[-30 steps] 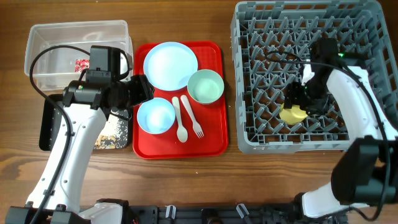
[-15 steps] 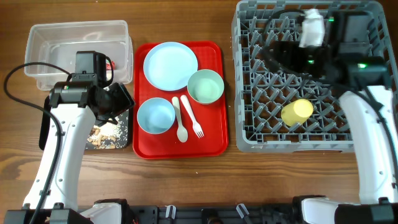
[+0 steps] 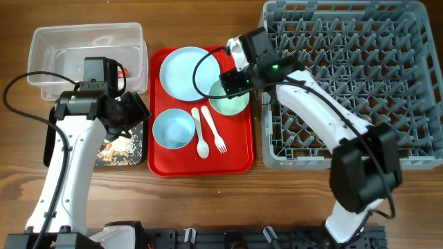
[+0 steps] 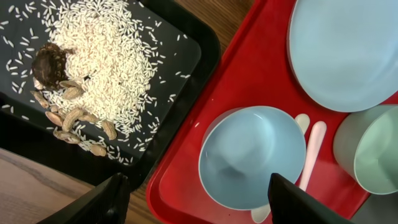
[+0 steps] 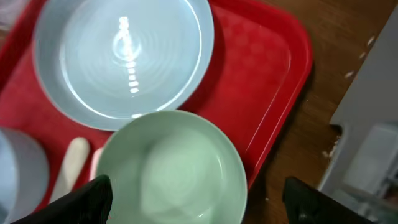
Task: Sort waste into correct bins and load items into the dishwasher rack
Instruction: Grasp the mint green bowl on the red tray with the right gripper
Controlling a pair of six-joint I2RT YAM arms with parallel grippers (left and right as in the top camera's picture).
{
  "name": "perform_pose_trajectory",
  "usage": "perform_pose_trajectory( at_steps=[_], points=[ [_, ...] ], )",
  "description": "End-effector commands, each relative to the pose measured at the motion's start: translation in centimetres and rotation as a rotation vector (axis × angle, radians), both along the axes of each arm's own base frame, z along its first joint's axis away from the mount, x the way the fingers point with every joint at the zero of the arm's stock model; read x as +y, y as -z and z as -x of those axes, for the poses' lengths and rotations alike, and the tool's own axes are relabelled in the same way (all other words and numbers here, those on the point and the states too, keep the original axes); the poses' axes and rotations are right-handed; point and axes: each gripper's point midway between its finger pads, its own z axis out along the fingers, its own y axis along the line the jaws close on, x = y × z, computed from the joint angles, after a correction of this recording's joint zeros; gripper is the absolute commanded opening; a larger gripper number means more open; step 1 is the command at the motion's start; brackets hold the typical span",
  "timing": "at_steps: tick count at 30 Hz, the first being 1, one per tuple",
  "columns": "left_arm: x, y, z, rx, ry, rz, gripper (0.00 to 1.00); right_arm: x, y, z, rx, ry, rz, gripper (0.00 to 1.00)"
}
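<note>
My right gripper [image 3: 232,81] [image 5: 199,202] is open and empty, just above the mint bowl [image 3: 234,102] [image 5: 171,168] on the red serving tray [image 3: 235,155]. My left gripper [image 3: 135,111] [image 4: 199,205] is open and empty over the seam between the black tray [image 3: 50,142] and the pale blue bowl [image 3: 173,129] [image 4: 252,155]. Rice scraps [image 4: 93,68] with brown bits lie in the black tray. The blue plate [image 3: 188,71] [image 5: 124,56], white spoon [image 3: 199,135] and fork [image 3: 214,131] lie on the red tray. A red bit of wrapper [image 3: 123,71] shows in the clear tub [image 3: 83,34]. The yellow cup is hidden.
The grey dishwasher rack [image 3: 346,41] fills the right side, and my right arm stretches across its left half. Its wall shows at the right of the right wrist view [image 5: 373,124]. Bare wooden table lies along the front edge.
My right arm has swung left out of the rack, leaving the yellow cup there, and now hangs over the mint bowl. My left arm pulled back a second ago, then held still.
</note>
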Motion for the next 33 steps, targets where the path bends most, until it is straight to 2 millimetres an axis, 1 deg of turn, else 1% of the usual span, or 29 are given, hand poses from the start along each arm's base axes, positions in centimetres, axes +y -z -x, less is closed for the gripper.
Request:
perform_pose_trajectory(
  at_steps=[1,3,4,6,9,10,11,12,13,15,16,17,18,19,20,23,25,26,28,33],
  points=[
    [0.2,-0.4,0.1,-0.016,-0.018,-0.002,0.72,-0.4,4.2,0.0,0.085,0.081,0.041,0.89],
    [0.2,-0.4,0.1,-0.016,-0.018,-0.002,0.72,-0.7,6.4,0.6,0.150,0.128,0.050,0.88],
    [0.2,-0.4,0.1,-0.016,-0.018,-0.002,0.72,-0.8,7.0,0.9,0.177,0.146,0.055,0.84],
    [0.2,-0.4,0.1,-0.016,-0.018,-0.002,0.72,-1.3,7.5,1.8,0.223,0.175,0.070,0.65],
    [0.2,-0.4,0.1,-0.016,-0.018,-0.002,0.73,-1.8,7.8,2.7,0.271,0.219,0.077,0.48],
    [0.2,-0.4,0.1,-0.016,-0.018,-0.002,0.73,-1.9,7.7,2.9,0.278,0.232,0.077,0.46],
    [0.2,-0.4,0.1,-0.016,-0.018,-0.002,0.73,-1.9,7.5,2.9,0.278,0.242,0.071,0.41],
    [0.2,-0.4,0.1,-0.016,-0.018,-0.002,0.73,-1.9,6.9,2.8,0.267,0.243,0.065,0.31],
    [0.2,-0.4,0.1,-0.016,-0.018,-0.002,0.73,-2.0,6.3,2.6,0.251,0.249,0.064,0.23],
    [0.2,-0.4,0.1,-0.016,-0.018,-0.002,0.73,-2.7,4.8,2.0,0.201,0.291,0.073,0.16],
    [0.2,-0.4,0.1,-0.016,-0.018,-0.002,0.73,-2.9,4.0,1.8,0.182,0.297,0.073,0.14],
    [0.2,-0.4,0.1,-0.016,-0.018,-0.002,0.73,-3.1,3.1,1.8,0.160,0.304,0.074,0.08],
    [0.2,-0.4,0.1,-0.016,-0.018,-0.002,0.73,-3.5,2.0,1.6,0.134,0.319,0.075,0.04],
    [0.2,-0.4,0.1,-0.016,-0.018,-0.002,0.73,-3.8,1.0,1.4,0.106,0.331,0.078,0.04],
    [0.2,-0.4,0.1,-0.016,-0.018,-0.002,0.73,-4.3,-0.4,1.2,0.066,0.345,0.081,0.04],
    [0.2,-0.4,0.1,-0.017,-0.018,-0.002,0.73,-6.8,-7.2,0.5,-0.129,0.427,0.094,0.04],
    [0.2,-0.5,0.0,-0.018,-0.018,-0.002,0.73,-9.1,-10.6,0.3,-0.240,0.488,0.128,0.04],
    [0.2,-0.5,-0.1,-0.023,-0.018,-0.002,0.73,-10.2,-11.8,0.3,-0.275,0.477,0.158,0.04],
    [0.2,-0.5,-0.2,-0.026,-0.018,-0.002,0.73,-10.8,-11.6,0.5,-0.261,0.488,0.169,0.04],
    [0.2,-0.5,-0.2,-0.027,-0.018,-0.003,0.73,-10.9,-11.5,0.6,-0.257,0.493,0.175,0.04]
  ],
)
